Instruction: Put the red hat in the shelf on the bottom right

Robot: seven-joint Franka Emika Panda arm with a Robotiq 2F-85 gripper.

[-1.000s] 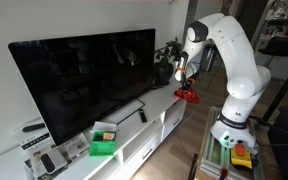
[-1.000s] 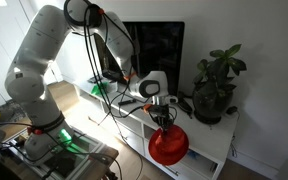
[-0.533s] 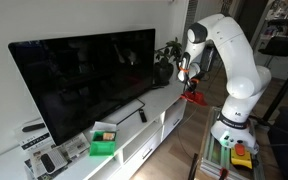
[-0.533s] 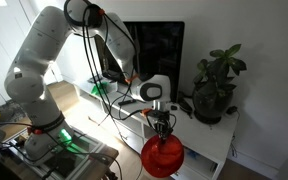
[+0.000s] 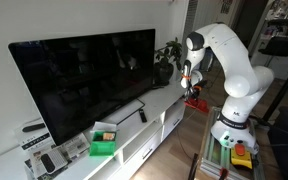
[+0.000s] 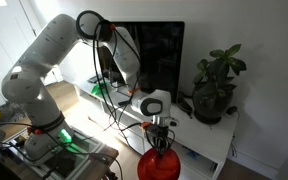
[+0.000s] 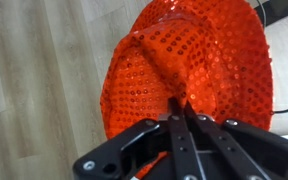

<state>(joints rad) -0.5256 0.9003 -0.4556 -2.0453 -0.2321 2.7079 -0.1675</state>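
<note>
State of the gripper (image 7: pixel 181 118): we read it as clamped on the red hat (image 7: pixel 189 65). In the wrist view its two fingers (image 7: pixel 172 132) are nearly closed on a pinched fold of the sequinned fabric. The hat hangs beyond them, crown bulging, over the wooden floor (image 7: pixel 34 80).

Hat position: in an exterior view the hat (image 6: pixel 160 167) hangs straight beneath the gripper (image 6: pixel 161 138). It sits lower than the flat top of the white TV cabinet (image 6: pixel 216 137), in front of the cabinet's front face, and is partly cut off by the bottom edge. In an exterior view the hat (image 5: pixel 194 99) is a small red patch just under the gripper (image 5: pixel 187 86), off the cabinet end nearest the arm's base. We see it resting on nothing.

The shelf: the cabinet front is clear enough in an exterior view for us to pick out open compartments.

Surroundings: the TV (image 5: pixel 84 80) stands on the cabinet top. A green box (image 5: pixel 104 146) lies in front of it towards the far end. A potted plant (image 6: pixel 214 85) stands at the end near the hat.
</note>
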